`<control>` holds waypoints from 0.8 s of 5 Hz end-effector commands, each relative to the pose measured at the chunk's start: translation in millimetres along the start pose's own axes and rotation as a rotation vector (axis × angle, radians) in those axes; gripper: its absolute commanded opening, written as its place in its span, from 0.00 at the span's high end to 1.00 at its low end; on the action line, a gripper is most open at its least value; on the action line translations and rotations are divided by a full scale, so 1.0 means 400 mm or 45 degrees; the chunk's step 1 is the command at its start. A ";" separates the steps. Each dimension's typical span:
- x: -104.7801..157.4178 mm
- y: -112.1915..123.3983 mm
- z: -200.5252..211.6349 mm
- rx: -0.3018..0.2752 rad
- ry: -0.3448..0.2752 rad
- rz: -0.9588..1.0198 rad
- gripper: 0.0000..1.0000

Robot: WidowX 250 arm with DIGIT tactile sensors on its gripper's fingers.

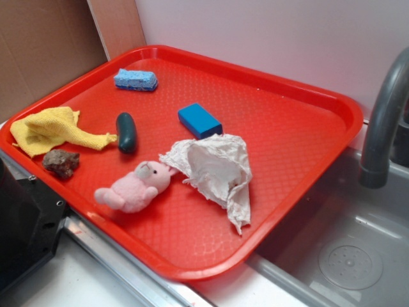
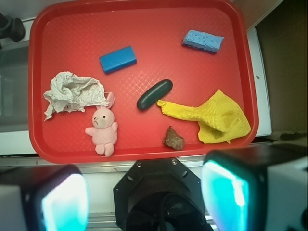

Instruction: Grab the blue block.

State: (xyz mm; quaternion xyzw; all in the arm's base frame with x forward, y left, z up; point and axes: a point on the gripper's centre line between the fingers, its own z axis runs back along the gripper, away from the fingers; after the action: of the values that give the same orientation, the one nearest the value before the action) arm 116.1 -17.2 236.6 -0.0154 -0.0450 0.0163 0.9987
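blue block (image 1: 200, 120) unobstructed, hand (image 2: 144, 195) seemingly open

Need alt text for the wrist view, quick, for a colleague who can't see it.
Seen from above, the blue block lies untouched on a red tray, the open pincer far off at the bottom edge. Around it: sponge, pickle, plush bunny, crumpled paper.

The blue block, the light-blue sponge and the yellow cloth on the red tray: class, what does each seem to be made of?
Blue block: probably hard plastic or painted wood, with smooth plain faces and crisp edges.
Light-blue sponge: foam, judging by its pitted, speckled top.
Yellow cloth: soft woven or terry fabric; it lies in limp folds with a fuzzy surface.
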 end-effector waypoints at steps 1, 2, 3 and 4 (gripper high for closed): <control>0.000 0.000 0.000 0.000 0.000 0.000 0.00; 0.113 -0.043 -0.127 -0.018 0.016 0.060 0.00; 0.216 -0.088 -0.221 0.018 0.175 0.135 0.00; 0.326 -0.053 -0.301 0.091 -0.063 0.449 0.00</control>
State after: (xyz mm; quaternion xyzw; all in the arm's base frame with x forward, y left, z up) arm 251.9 -46.1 117.0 0.0130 -0.0440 0.2017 0.9784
